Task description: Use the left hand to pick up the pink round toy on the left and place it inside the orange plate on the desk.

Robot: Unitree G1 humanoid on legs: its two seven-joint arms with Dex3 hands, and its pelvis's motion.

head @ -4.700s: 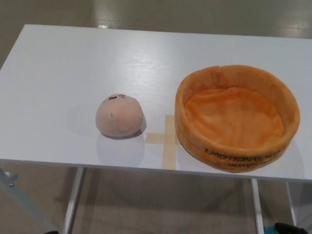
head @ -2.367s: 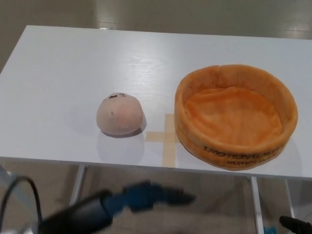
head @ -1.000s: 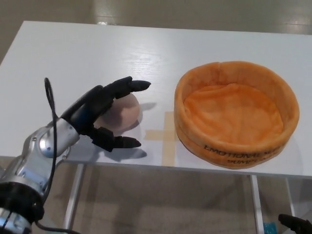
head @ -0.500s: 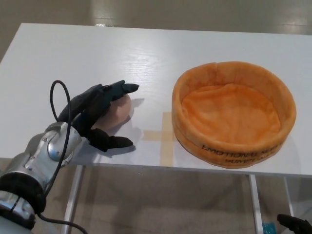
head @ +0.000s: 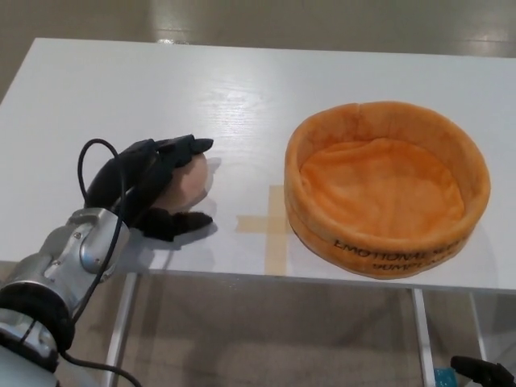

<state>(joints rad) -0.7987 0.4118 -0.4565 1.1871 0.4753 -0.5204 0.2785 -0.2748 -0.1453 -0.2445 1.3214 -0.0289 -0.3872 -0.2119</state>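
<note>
The pink round toy (head: 193,179) rests on the white desk (head: 145,89), left of centre. My left hand (head: 149,184) cups it from the left and front. The fingers (head: 181,146) curve over its top and the thumb (head: 184,221) lies on the desk in front of it, still spread apart. Most of the toy is hidden behind the hand. The orange plush plate (head: 387,187) sits to the right with nothing in it. A small dark part of my right hand (head: 477,371) shows at the bottom right edge, below the desk.
A tan tape cross (head: 272,224) marks the desk between the toy and the plate. The desk's front edge runs just below my left hand. The desk's metal legs (head: 419,334) and the floor show underneath.
My left arm rose from below the desk and reached the toy. In the last half second the fingers curled lower over the toy and the thumb drew in closer.
</note>
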